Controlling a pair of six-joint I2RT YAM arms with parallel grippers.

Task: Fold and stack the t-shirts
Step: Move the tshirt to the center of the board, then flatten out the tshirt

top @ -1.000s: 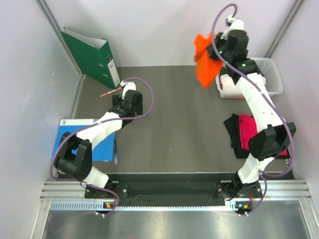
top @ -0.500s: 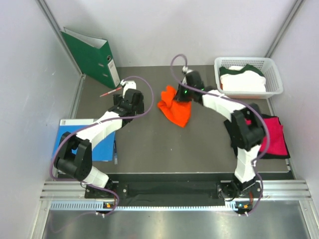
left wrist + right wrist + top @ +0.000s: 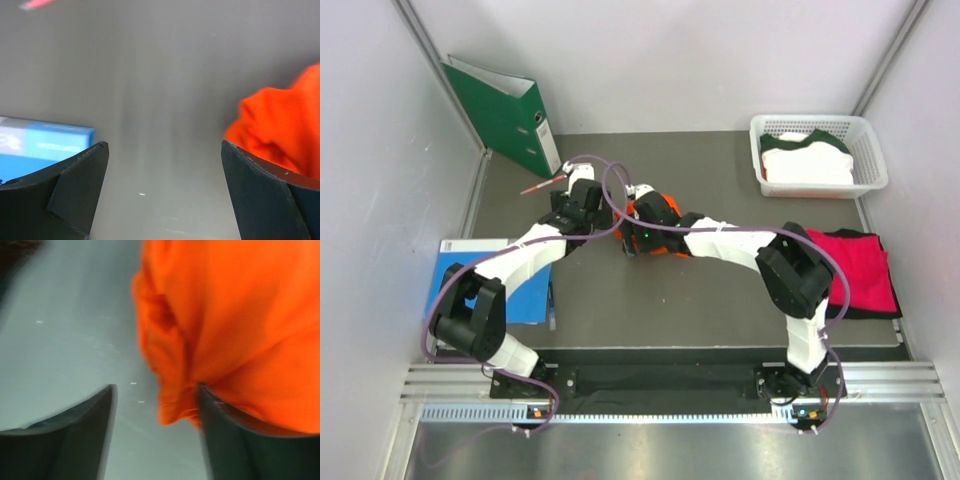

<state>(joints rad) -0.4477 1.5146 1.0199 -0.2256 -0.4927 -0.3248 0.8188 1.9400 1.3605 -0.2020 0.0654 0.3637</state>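
Orange t-shirt [image 3: 235, 320] lies bunched up on the table [image 3: 720, 290], just toward 11 o'clock from its middle, and the right gripper [image 3: 155, 390] is down on top of it. From the wrist you can see the jaws standing apart with bare table between them. The crumpled edge of the cloth rests against the inner side of the finger at 3 o'clock, not pinched. From overhead the right arm reaches across and covers most of the shirt, so only scraps of orange show around it.

At 9 o'clock of the shirt, close by, the left gripper [image 3: 164, 145] hangs with its jaws spread wide and nothing between them.

Further out, a red pen [image 3: 535, 187] lies at 10 o'clock, with the green ring binder [image 3: 505, 110] leaning up behind it. The blue folder [image 3: 455, 270] sits flat at 8 o'clock. At 2 o'clock a white basket [image 3: 870, 135] holds the white t-shirt with dark green trim [image 3: 810, 165]. At 3 o'clock the magenta t-shirt [image 3: 860, 265] lies on the black t-shirt [image 3: 872, 313].
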